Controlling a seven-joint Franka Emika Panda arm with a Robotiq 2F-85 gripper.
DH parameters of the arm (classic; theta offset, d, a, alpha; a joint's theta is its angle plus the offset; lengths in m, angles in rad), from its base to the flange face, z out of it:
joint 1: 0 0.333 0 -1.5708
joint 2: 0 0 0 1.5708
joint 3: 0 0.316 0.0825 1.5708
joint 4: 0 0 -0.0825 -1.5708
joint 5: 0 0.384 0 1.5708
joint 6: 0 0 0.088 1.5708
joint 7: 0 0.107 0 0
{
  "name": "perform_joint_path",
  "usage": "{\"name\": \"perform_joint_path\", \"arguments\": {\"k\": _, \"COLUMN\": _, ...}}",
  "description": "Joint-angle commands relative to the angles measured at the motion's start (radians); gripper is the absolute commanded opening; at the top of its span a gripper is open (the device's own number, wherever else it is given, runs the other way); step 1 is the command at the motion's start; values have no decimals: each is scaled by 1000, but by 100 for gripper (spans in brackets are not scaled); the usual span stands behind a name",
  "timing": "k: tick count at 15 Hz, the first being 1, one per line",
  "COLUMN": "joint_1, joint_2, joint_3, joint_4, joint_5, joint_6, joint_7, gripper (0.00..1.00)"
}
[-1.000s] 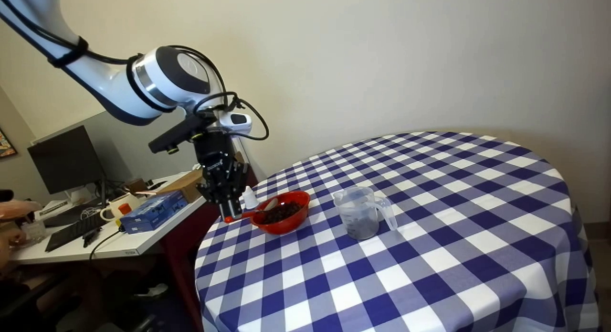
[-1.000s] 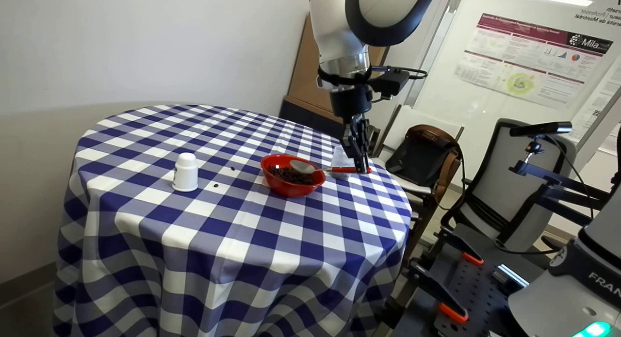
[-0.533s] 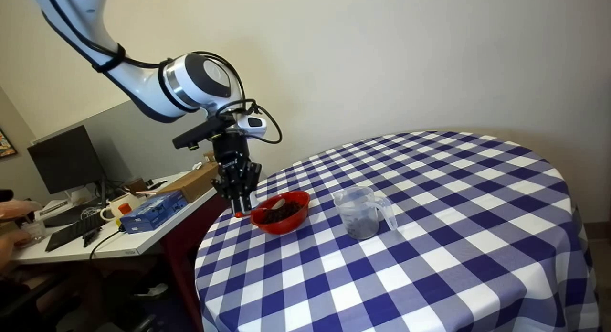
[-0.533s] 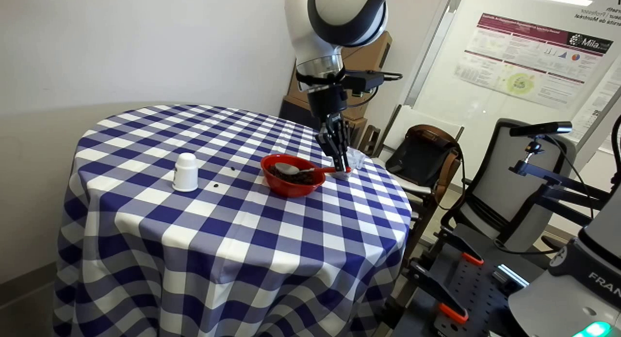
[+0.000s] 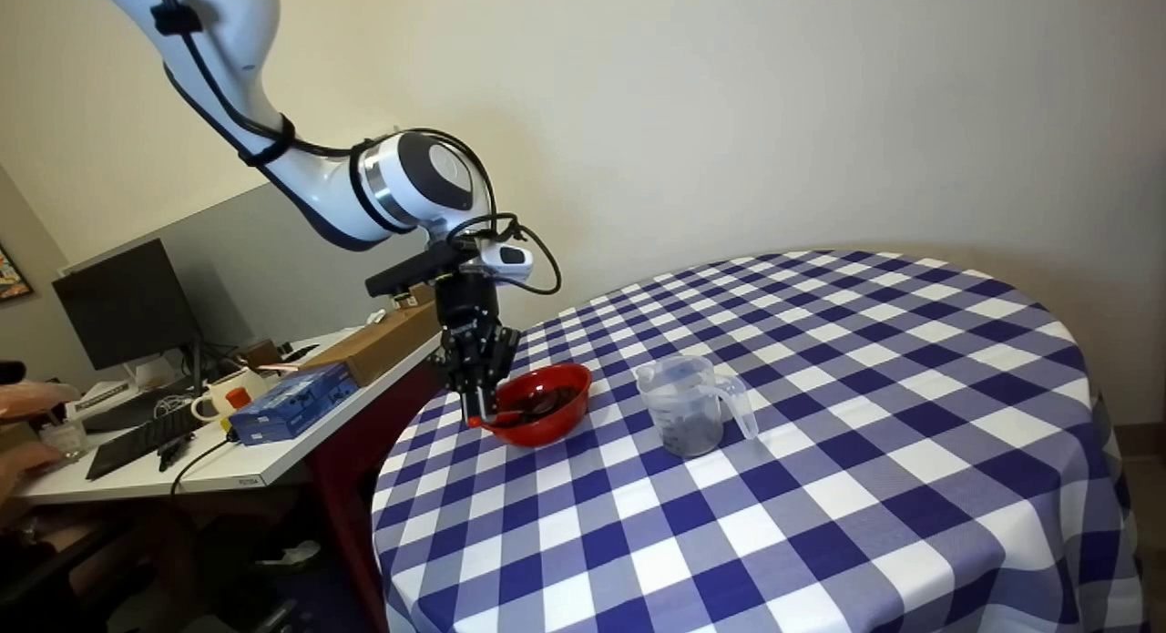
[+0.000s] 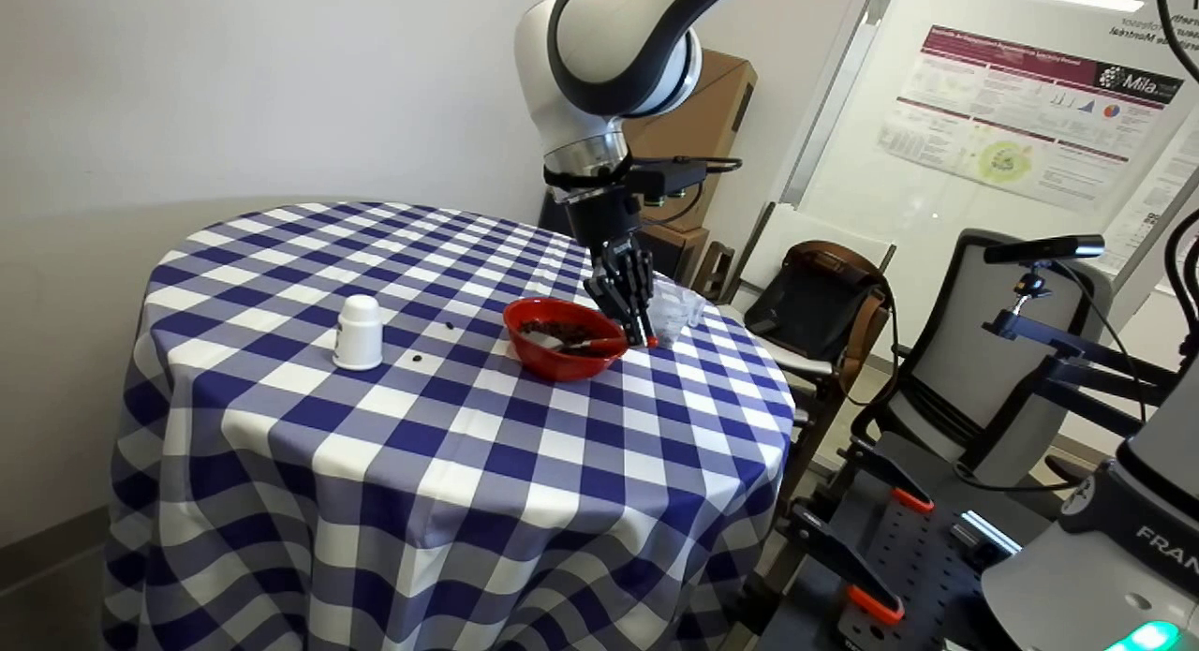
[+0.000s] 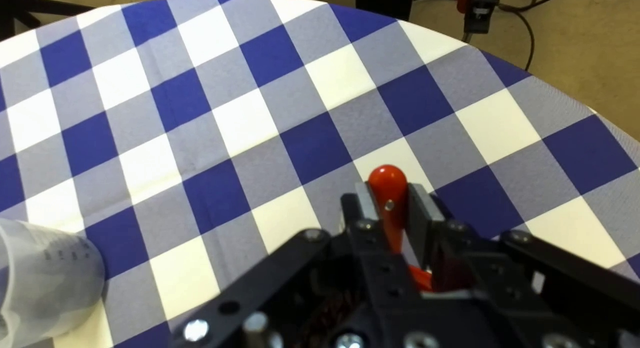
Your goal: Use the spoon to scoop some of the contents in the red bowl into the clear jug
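My black two-finger gripper [image 7: 394, 202] is clamped on a slim spoon [image 6: 604, 346] with a glossy red handle, gripped near the handle's end, rounded tip poking past my fingers. Handle runs over the rim of a shallow, round, bright-red bowl [image 6: 562, 365]; pale grey spoon head is down inside, at the loose brown-black contents [image 6: 573, 331], can't tell how deep. Clear plastic jug [image 5: 683, 401], side handle, upright, near the bowl, not touching. In an exterior view, white dome-topped container [image 6: 359, 337] stands well apart from the bowl, two dark specks [image 6: 417, 358] between. All on a round table under blue-and-white checked cloth [image 5: 820, 414]. Farther out, white desk [image 5: 137, 483], black monitor [image 5: 127, 303].
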Motion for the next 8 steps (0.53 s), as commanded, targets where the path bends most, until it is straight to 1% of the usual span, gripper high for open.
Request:
{"name": "perform_joint_path", "arguments": {"k": 1, "joint_1": 5, "joint_2": 28, "joint_3": -9, "joint_4": 39, "joint_5": 34, "joint_6": -32, "joint_7": -22, "gripper": 45}}
{"name": "perform_joint_path", "arguments": {"k": 2, "joint_1": 2, "joint_2": 21, "joint_3": -8, "joint_4": 32, "joint_5": 39, "joint_6": -28, "joint_7": -28, "gripper": 47}}
{"name": "perform_joint_path", "arguments": {"k": 3, "joint_1": -2, "joint_2": 11, "joint_3": -8, "joint_4": 22, "joint_5": 46, "joint_6": -24, "joint_7": -33, "gripper": 52}}
{"name": "perform_joint_path", "arguments": {"k": 4, "joint_1": -7, "joint_2": -3, "joint_3": -6, "joint_4": 10, "joint_5": 56, "joint_6": -19, "joint_7": -42, "gripper": 60}}
{"name": "perform_joint_path", "arguments": {"k": 6, "joint_1": -20, "joint_2": -43, "joint_3": -1, "joint_4": -24, "joint_5": 82, "joint_6": -1, "joint_7": -67, "gripper": 73}}
{"name": "perform_joint_path", "arguments": {"k": 8, "joint_1": -39, "joint_2": -120, "joint_3": 2, "joint_4": -85, "joint_5": 115, "joint_6": 39, "joint_7": -98, "gripper": 88}}
